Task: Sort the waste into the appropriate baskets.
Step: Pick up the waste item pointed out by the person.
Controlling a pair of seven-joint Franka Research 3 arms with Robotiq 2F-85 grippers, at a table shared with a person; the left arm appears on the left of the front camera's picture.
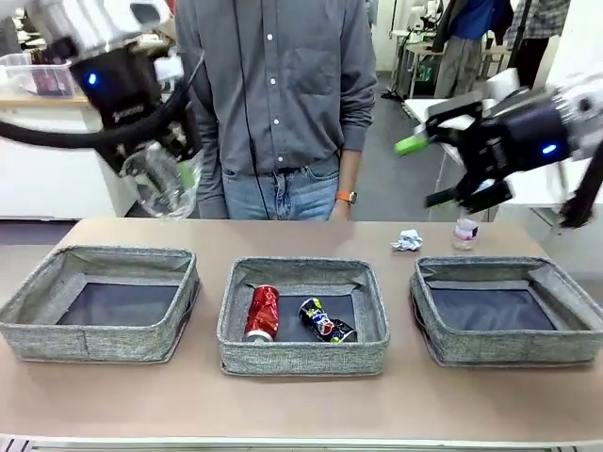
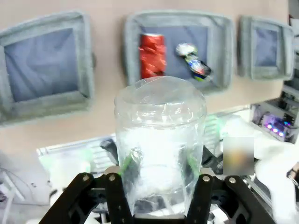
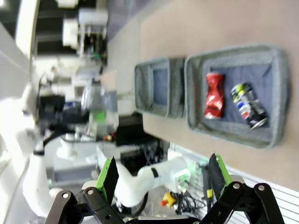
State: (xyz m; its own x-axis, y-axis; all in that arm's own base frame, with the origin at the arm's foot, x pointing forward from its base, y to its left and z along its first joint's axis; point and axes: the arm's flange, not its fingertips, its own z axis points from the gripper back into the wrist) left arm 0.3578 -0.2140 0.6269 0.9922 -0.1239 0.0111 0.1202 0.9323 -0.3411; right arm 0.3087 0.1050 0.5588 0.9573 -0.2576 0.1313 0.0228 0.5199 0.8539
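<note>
Left gripper [image 2: 159,165] aloft at 10 o'clock, jaws pinching clear crumpled plastic cup [image 2: 161,116]. Right gripper [image 1: 426,171] aloft at 2 o'clock, jaws spread wide, empty.

The clear plastic cup [image 1: 168,184] (front view) is blurred, its outline unclear.

The cup [image 2: 160,140] is clear glossy plastic, baskets [image 1: 303,358] rough woven cloth, red can [image 1: 262,313] probably shiny metal.

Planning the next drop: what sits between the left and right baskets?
In the front view, the middle basket lies between the left basket and the right basket, holding a red can and a blue-and-yellow can.
</note>
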